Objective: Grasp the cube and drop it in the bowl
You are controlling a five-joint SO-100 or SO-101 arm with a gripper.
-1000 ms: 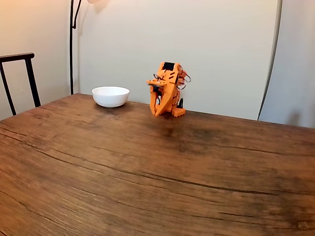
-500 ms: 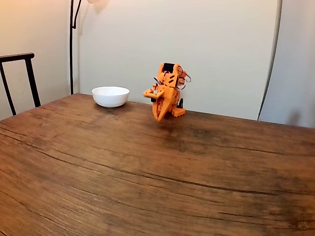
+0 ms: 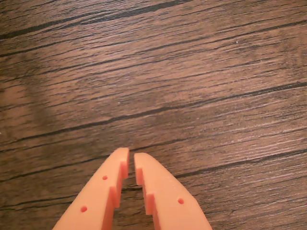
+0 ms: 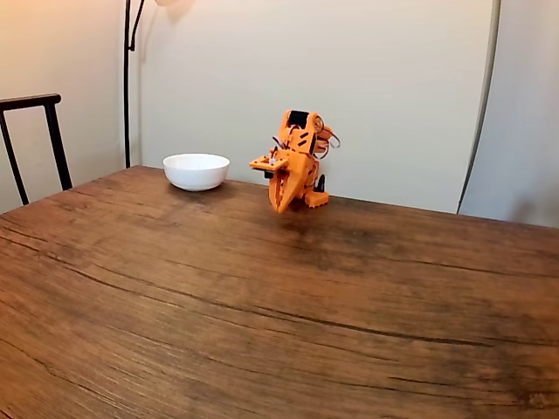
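My gripper [image 3: 131, 160], jaws nearly together and holding nothing, points down over bare table [image 3: 192, 72] at the far edge. The white bowl [image 4: 196, 170] sits to its left in the fixed view. I cannot locate the cube; descending without finding it risks closing on wood.

The orange gripper [image 3: 131, 160] enters from the bottom centre of the frame, its two fingers nearly together with only a thin gap between the tips. Behind it the dark wooden table [image 3: 192, 72] runs across the frame, its grain slanting slightly.
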